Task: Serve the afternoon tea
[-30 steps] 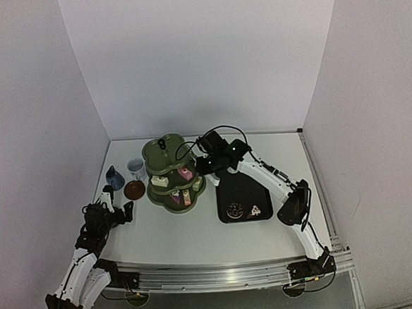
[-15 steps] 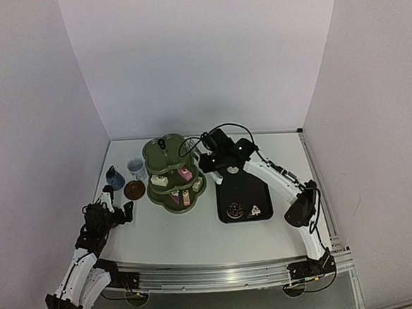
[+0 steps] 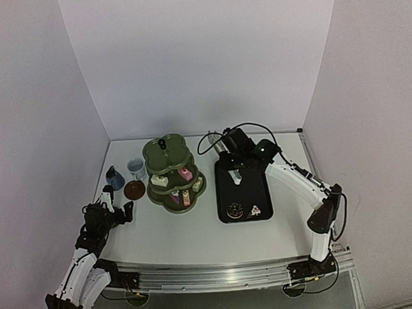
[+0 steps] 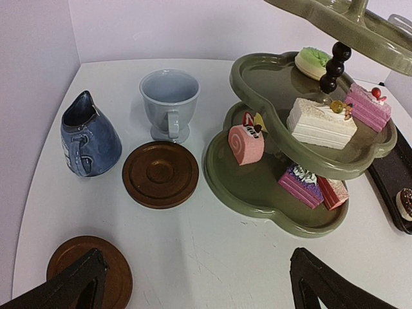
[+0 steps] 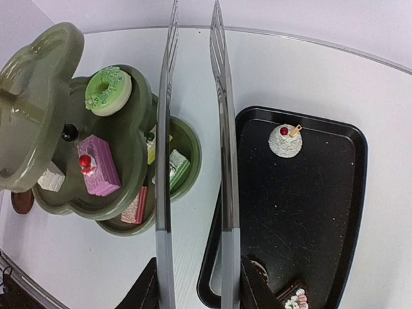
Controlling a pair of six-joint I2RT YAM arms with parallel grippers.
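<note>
The olive-green three-tier stand (image 3: 170, 172) holds several small cakes; it also shows in the left wrist view (image 4: 283, 187) and the right wrist view (image 5: 122, 122). The black tray (image 3: 245, 194) holds a chocolate ring cake (image 3: 233, 210), a brown cake (image 3: 254, 210) and a white cherry-topped cake (image 5: 285, 140). My right gripper (image 3: 234, 172) (image 5: 199, 283) is shut on the white tongs (image 5: 222, 129), whose blades are apart and empty, above the tray's left edge. The dark-blue jug (image 4: 87, 135), pale cup (image 4: 168, 103) and two brown saucers (image 4: 161, 174) (image 4: 87, 270) lie before my open left gripper (image 4: 193, 297).
White walls enclose the table on the left, back and right. The jug, cup and one saucer (image 3: 134, 190) sit left of the stand. The tray (image 5: 309, 206) lies right of the stand with a narrow strip of table between them.
My right gripper has swung right with the tongs, from beside the stand's middle tier to above the tray's far left part. The left arm has not moved.
</note>
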